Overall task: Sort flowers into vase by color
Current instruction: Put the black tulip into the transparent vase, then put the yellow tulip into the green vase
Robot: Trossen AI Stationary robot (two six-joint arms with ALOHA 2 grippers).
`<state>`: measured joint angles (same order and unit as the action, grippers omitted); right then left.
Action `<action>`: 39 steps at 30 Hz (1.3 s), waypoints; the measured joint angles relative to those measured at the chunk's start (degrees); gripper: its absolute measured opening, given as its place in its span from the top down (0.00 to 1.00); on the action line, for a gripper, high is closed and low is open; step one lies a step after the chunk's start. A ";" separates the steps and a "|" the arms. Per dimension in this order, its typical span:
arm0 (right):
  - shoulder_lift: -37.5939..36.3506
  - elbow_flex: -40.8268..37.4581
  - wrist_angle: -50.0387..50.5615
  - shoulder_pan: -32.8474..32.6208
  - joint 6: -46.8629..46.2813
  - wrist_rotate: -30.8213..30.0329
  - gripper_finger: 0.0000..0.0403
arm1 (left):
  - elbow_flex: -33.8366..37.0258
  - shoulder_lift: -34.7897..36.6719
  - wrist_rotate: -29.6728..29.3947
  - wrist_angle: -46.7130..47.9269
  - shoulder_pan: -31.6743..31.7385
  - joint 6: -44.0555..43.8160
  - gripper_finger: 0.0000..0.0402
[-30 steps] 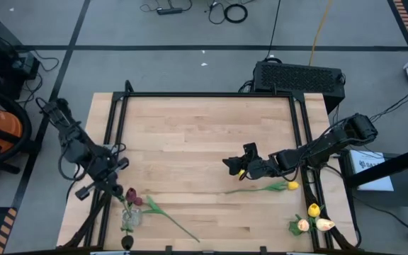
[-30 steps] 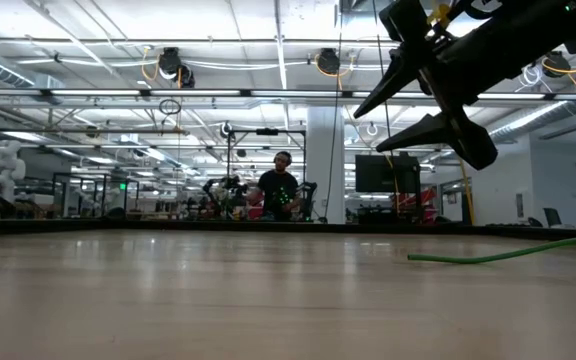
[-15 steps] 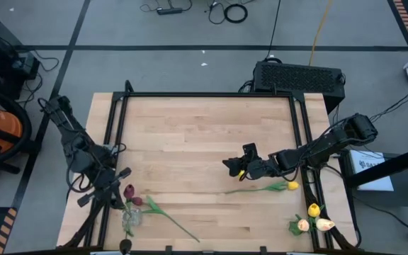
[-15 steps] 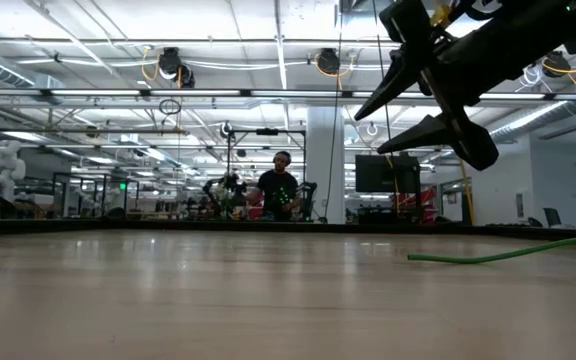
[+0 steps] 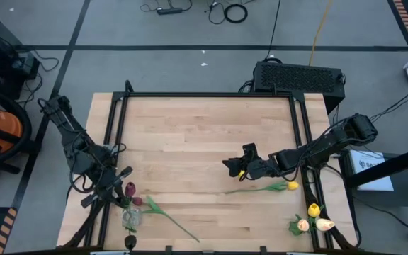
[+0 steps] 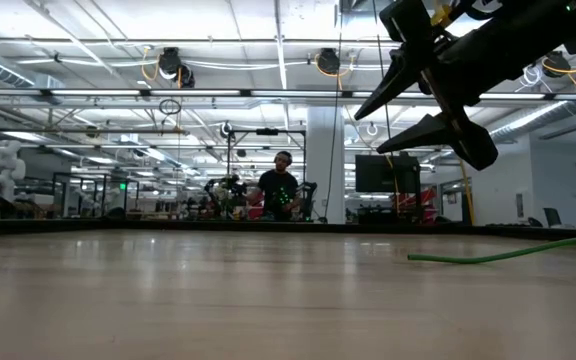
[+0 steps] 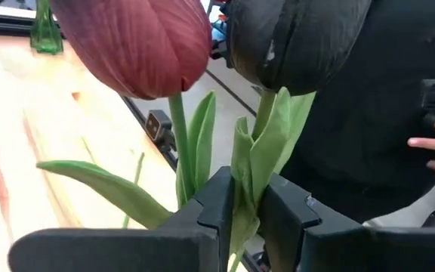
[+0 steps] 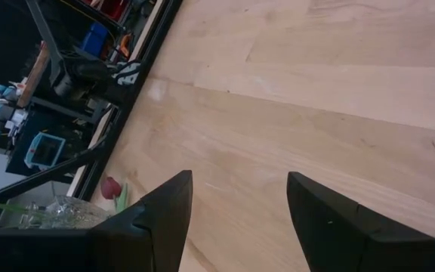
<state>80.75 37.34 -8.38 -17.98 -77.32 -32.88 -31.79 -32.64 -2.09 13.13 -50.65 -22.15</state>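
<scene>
My left gripper (image 5: 121, 183) is at the table's near left, shut on a black tulip (image 7: 300, 38) whose head (image 5: 129, 189) is above a clear glass vase (image 5: 129, 219). A second, redder tulip (image 7: 138, 45) is right beside it, its head (image 5: 138, 202) by the vase and its stem slanting toward the near edge. My right gripper (image 5: 234, 164) hovers open above mid-table (image 6: 408, 105). A yellow tulip (image 5: 291, 185) lies flat on the table near it, with its stem (image 6: 508, 253) pointing left. Yellow and peach tulips (image 5: 313, 221) stand bunched at the near right corner. My left gripper (image 7: 246, 208) pinches the black tulip's green stem and leaves (image 7: 257, 162) between its two fingers, below the head. The head stands up past the fingertips. The fingers themselves hide whether the red tulip's stem (image 7: 178, 143) is also caught.
A black frame rail (image 5: 112, 134) runs along the table's left side and another (image 5: 304, 134) along the right. A green glass bottle (image 7: 44, 30) shows in the left wrist view. A person's hand (image 7: 433, 143) shows beyond the table. A person (image 6: 279, 190) stands far back in the room.
My left gripper has moved a little toward the table's near edge, closer to the glass vase. The right arm and the yellow tulip have kept still.
</scene>
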 joint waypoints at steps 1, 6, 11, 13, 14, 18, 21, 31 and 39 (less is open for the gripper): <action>0.00 0.00 0.00 0.00 0.00 0.00 0.48 | 0.00 0.00 -0.27 0.00 0.00 0.00 0.84; 0.00 0.00 0.00 0.02 0.01 -0.04 0.48 | 0.00 -0.01 -0.90 -0.10 0.00 -0.10 0.75; 0.00 0.00 0.00 0.00 0.02 -0.06 0.48 | 0.00 -0.02 -0.88 -0.11 0.00 -1.25 0.59; 0.00 0.00 0.00 0.01 0.05 -0.06 0.48 | 0.00 -0.02 -0.88 -0.07 0.00 0.90 0.54; 0.00 0.00 0.00 0.02 0.27 -0.06 0.48 | -0.02 0.00 -0.75 -0.07 0.00 1.37 0.52; 0.00 0.00 0.02 0.02 0.45 -0.09 0.48 | -0.02 0.09 0.10 0.00 0.01 0.37 0.50; 0.00 0.02 0.02 0.02 1.26 -0.11 0.48 | -0.18 0.20 1.93 0.72 0.00 3.00 0.49; 0.00 0.04 0.02 0.02 1.97 -0.13 0.48 | -7.11 0.13 -1.24 24.46 0.00 4.59 0.49; 0.00 0.04 0.02 0.02 2.82 -0.13 0.48 | -10.84 0.13 -10.67 36.17 0.00 5.28 0.49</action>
<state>80.75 37.39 -8.36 -17.96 -74.50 -33.01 -42.63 -32.51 -12.75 49.30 -50.65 -16.87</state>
